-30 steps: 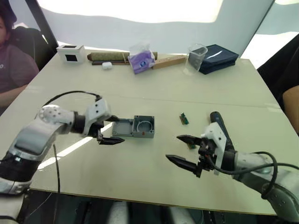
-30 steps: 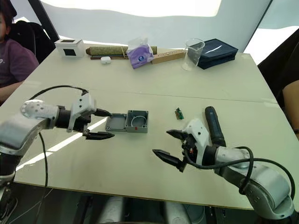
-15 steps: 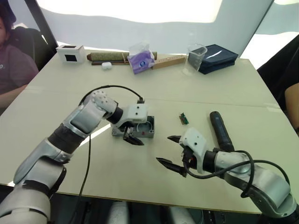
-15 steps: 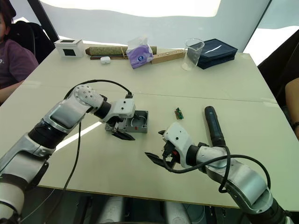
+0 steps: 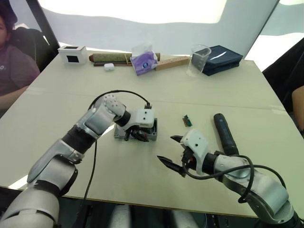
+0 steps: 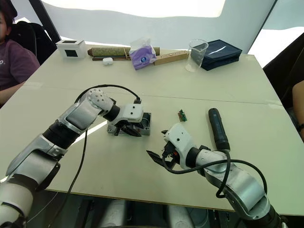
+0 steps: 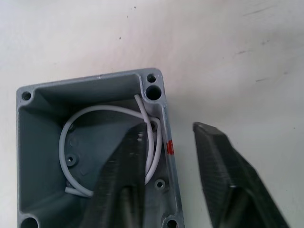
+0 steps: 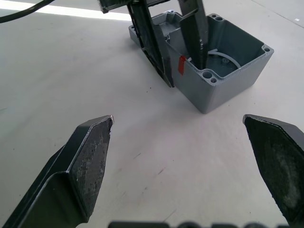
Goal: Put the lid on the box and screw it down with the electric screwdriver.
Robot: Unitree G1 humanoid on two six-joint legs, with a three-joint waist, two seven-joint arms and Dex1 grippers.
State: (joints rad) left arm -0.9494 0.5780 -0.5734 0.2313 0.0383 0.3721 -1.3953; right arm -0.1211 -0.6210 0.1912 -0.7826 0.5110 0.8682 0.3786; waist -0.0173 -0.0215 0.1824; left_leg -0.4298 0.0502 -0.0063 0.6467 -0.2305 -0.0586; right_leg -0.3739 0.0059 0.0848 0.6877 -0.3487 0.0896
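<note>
Overhead, bright glare; pale table bears box, blue case.

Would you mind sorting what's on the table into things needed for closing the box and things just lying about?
For the job:
box, left gripper straddling its wall
lid, beside the box
screwdriver
right gripper, open

Lying about:
green strip
beaker
blue case
tissue pack
white box
wooden block

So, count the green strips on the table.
1 green strip, between the box and the electric screwdriver, beyond the right gripper; another may lie hidden under that gripper.
</note>
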